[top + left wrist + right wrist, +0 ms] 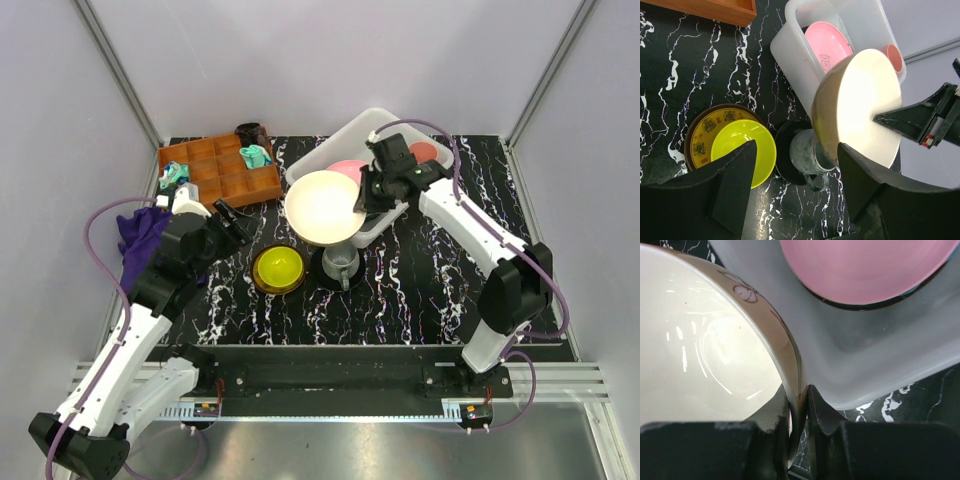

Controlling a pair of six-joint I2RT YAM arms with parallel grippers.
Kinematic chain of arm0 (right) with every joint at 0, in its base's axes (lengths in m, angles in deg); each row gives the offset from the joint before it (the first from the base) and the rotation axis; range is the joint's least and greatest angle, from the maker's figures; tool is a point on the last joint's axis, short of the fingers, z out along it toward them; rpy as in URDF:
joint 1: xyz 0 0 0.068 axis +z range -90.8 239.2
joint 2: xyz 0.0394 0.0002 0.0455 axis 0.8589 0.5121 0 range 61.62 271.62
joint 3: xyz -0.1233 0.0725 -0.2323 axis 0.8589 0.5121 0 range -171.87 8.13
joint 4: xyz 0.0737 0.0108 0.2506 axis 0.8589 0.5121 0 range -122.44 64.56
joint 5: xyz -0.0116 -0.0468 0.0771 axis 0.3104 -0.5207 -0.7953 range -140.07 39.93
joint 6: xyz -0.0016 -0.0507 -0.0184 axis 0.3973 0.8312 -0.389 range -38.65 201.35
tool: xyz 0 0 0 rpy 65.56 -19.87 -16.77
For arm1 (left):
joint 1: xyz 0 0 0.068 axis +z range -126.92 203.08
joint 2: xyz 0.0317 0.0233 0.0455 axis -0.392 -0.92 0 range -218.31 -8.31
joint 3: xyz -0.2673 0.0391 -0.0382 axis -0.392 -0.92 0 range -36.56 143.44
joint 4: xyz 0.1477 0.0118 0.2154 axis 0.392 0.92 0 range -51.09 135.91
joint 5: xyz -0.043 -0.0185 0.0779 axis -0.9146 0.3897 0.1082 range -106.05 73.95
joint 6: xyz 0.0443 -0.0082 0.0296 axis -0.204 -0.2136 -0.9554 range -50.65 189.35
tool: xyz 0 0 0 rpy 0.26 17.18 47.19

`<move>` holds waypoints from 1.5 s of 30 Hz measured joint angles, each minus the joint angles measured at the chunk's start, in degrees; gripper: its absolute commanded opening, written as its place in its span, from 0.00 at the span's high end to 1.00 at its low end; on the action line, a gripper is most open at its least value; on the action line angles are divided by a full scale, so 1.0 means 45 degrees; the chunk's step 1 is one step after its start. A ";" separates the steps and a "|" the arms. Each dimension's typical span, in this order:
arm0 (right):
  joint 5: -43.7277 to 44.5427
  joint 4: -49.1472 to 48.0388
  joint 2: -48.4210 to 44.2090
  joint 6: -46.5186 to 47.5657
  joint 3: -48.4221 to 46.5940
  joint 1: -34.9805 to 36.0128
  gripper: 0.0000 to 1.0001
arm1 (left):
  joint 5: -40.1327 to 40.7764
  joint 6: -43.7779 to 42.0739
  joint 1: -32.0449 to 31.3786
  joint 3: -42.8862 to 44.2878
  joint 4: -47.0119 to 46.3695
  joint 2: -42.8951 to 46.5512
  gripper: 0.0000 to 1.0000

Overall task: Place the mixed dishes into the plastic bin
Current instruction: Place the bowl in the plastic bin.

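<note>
Wide cream ceramic bowl (323, 205) is being pinched at its rim by the right gripper (799, 412), jaws pressed together on the wall, one finger inside and one outside. The bowl is being held tilted, off the table, just outside the near-left corner of the large translucent white plastic bin (330, 140). Its rim is being kept just beside the bin's outer wall; whether they touch cannot be told. The bowl is not in the bin.

Round pink plate (348, 170) and pink cup (424, 152) are being held inside the bin.

Speckled grey mug (807, 152) is being carried on a black saucer (782, 160) on the black marbled table (420, 290), just near of the bin. From the top it is being partly covered by the tilted bowl.

Small yellow bowl (278, 267) is being carried in a brown patterned dish (700, 137), left of the mug.

Left gripper (796, 150) is being held spread wide with nothing between its fingers, over the table between the brown wooden compartment tray (220, 170) and the yellow bowl. Crumpled purple cloth (140, 232) is being left at the table's left edge.
</note>
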 measured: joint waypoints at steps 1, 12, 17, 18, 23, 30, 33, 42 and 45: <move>0.0024 0.0136 -0.0010 0.0039 -0.0121 -0.0189 1.00 | -0.0034 -0.0015 0.0000 0.0000 -0.0010 0.0000 0.31; 0.0024 0.0782 0.0525 0.0321 -0.1783 -0.2463 1.00 | -0.0296 -0.0049 0.0000 -0.0223 -0.0073 0.0049 0.30; 0.0083 0.0782 0.1671 0.0257 -0.2919 -0.3152 1.00 | -0.0384 -0.0049 0.0000 -0.0301 -0.0063 0.0068 0.30; 0.0087 0.0772 0.1972 0.0233 -0.3162 -0.3240 1.00 | -0.0389 -0.0053 0.0000 -0.0306 -0.0073 0.0068 0.30; 0.0044 0.0806 0.3327 0.0068 -0.4070 -0.3458 1.00 | -0.0466 -0.0053 0.0000 -0.0393 -0.0087 0.0034 0.30; -0.0049 0.0782 0.5343 -0.0058 -0.5489 -0.3565 1.00 | -0.0699 -0.0112 0.0000 -0.0437 -0.0185 -0.0384 0.29; -0.0146 0.0772 0.5989 -0.0160 -0.5882 -0.3589 1.00 | -0.0738 -0.0121 0.0000 -0.0481 -0.0219 -0.0457 0.29; -0.0277 0.1083 0.7286 -0.0223 -0.7179 -0.3604 1.00 | -0.1039 -0.0136 0.0000 -0.0529 -0.0461 -0.0627 0.29; -0.0262 0.1098 0.7422 -0.0223 -0.7402 -0.3609 1.00 | -0.1166 -0.0136 0.0000 -0.0680 -0.0549 -0.0695 0.29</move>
